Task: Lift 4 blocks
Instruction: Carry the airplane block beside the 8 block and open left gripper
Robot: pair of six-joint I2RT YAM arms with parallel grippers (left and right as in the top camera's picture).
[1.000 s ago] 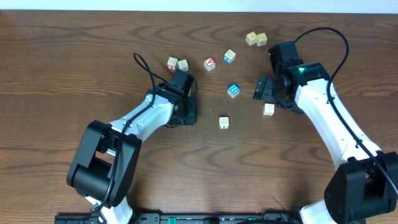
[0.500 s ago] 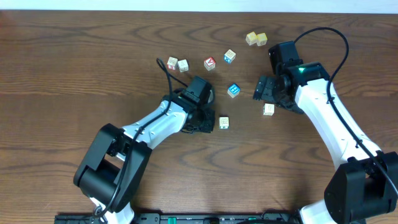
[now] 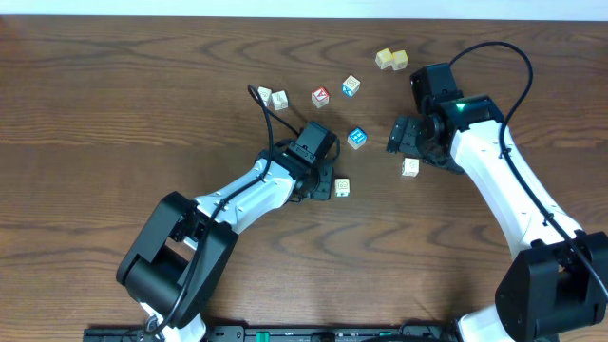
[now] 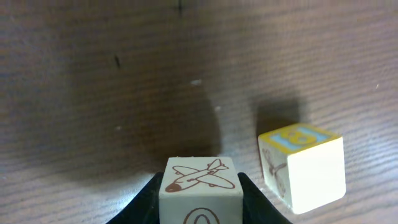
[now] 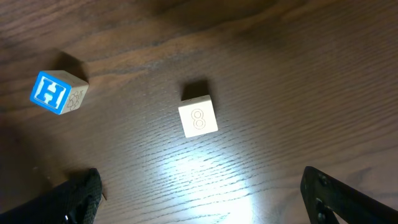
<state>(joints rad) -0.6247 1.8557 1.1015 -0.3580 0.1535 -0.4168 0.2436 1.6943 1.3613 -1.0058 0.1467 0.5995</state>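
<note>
In the left wrist view my left gripper [image 4: 200, 202] is shut on a cream block [image 4: 200, 185] printed with a brown airplane, held just above the wood. Right beside it stands another cream block [image 4: 303, 165] with a yellow and blue top. From overhead, the left gripper [image 3: 323, 184] sits just left of that cream block [image 3: 342, 187] and hides the held one. My right gripper [image 5: 205, 202] stands open, nothing between its fingers, over a white block [image 5: 198, 117] marked 8, also seen overhead [image 3: 410, 167]. The blue block [image 3: 357, 139] lies left of the right gripper [image 3: 401, 139].
At the back of the wooden table sit a pair of yellow cubes [image 3: 391, 59], a red-faced cube [image 3: 321, 96], a cube with a blue face [image 3: 351, 86], and two pale cubes [image 3: 272, 97] at the back left. The left arm's cable loops above them.
My left arm has swung right and forward, from beside the two pale cubes to the cream block at mid-table. The right arm has stayed still and open.
</note>
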